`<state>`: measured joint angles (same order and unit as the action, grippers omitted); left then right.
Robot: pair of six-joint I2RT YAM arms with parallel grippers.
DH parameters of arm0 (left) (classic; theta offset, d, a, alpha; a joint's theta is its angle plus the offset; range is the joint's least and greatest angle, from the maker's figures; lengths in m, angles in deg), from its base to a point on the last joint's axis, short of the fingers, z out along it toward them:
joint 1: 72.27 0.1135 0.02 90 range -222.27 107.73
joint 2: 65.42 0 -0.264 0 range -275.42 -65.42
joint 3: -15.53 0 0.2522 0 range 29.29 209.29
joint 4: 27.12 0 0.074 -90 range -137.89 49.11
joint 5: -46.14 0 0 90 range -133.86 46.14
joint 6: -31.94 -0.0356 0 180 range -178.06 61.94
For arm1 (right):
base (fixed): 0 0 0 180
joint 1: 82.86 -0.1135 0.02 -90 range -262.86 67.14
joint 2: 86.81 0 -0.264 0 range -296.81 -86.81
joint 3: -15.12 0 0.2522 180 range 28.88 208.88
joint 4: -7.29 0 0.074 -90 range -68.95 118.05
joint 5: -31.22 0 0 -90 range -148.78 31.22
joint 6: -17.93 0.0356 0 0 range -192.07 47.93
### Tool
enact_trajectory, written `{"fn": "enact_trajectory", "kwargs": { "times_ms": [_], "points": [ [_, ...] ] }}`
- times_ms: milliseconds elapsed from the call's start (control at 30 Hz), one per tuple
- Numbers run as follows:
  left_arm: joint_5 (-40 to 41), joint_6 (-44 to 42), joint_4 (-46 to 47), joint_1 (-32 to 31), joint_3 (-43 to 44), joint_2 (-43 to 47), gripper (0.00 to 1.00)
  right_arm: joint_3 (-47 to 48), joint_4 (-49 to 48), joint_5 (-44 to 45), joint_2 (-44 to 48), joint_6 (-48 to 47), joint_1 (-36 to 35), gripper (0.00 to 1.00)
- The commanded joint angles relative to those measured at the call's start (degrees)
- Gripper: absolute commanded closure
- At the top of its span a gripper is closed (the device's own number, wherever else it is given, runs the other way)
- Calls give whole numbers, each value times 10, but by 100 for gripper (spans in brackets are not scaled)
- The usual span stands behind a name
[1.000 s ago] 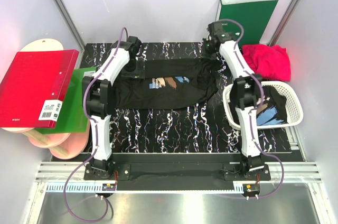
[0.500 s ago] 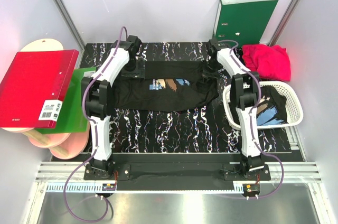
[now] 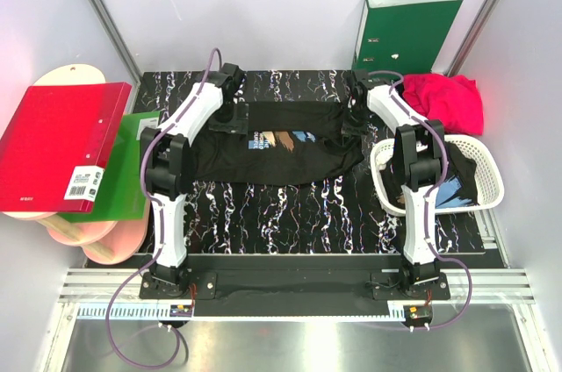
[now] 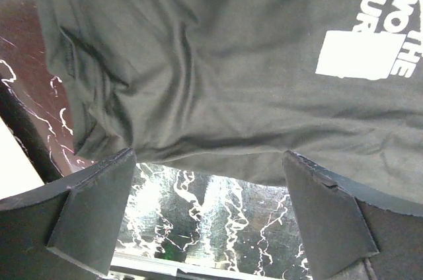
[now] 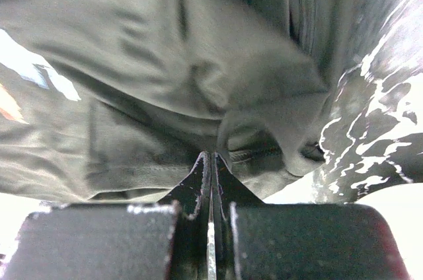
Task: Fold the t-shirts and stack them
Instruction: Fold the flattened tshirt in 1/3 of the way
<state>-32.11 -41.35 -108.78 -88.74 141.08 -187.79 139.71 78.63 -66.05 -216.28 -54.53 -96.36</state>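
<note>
A black t-shirt with a tan, white and blue chest print lies spread on the marbled table. My left gripper hovers open over its back left edge. In the left wrist view the left gripper has only table between its fingers, and the black t-shirt starts just beyond them. My right gripper is low at the shirt's back right corner. In the right wrist view the right gripper is shut, with a bunched fold of the black t-shirt pinched at its tips. A crimson-pink t-shirt lies crumpled at the back right.
A white lattice basket at the right holds another black printed t-shirt. A green binder stands at the back right. A red binder and a green one lie on round boards off the table's left side.
My right gripper has come down from high at the back to the shirt's back right corner. The left gripper has shifted slightly right along the back edge, still open.
</note>
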Motion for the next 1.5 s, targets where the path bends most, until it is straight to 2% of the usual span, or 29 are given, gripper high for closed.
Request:
{"fn": "enact_trajectory", "kwargs": {
  "times_ms": [0, 367, 633, 733, 767, 867, 900, 1000, 1200, 1333, 1467],
  "points": [
    [4, 8, 12, 0, -17, 40, 1, -39, -3, -18, 39, -8, -4, 100],
    [6, 13, 22, -1, -55, 74, 1, -101, 23, -26, 69, -15, -14, 100],
    [-11, 15, 37, -8, -95, 107, 1, -140, -29, -15, 199, -2, -21, 100],
    [-19, 16, 40, -14, -121, 122, 1, -176, -35, -56, 242, 0, -21, 84],
    [-21, 17, 41, -14, -130, 133, 1, -188, -36, -68, 256, 0, -21, 56],
    [-23, 22, 42, -18, -163, 160, 1, -241, -53, -128, 273, 2, -21, 27],
    [-21, 24, 40, -18, -181, 167, 1, -252, -58, -153, 276, 3, -21, 23],
    [-10, 33, 41, -18, -212, 194, 1, -278, -64, -174, 276, 7, -21, 19],
    [20, 30, 37, -18, -248, 186, 1, -268, -65, -175, 260, 8, -21, 19],
    [27, 23, 37, -18, -244, 143, 1, -224, -64, -184, 214, 18, -21, 19],
    [14, 22, 34, -18, -199, 100, 1, -162, -67, -189, 164, 27, -22, 19]
  ]
}}
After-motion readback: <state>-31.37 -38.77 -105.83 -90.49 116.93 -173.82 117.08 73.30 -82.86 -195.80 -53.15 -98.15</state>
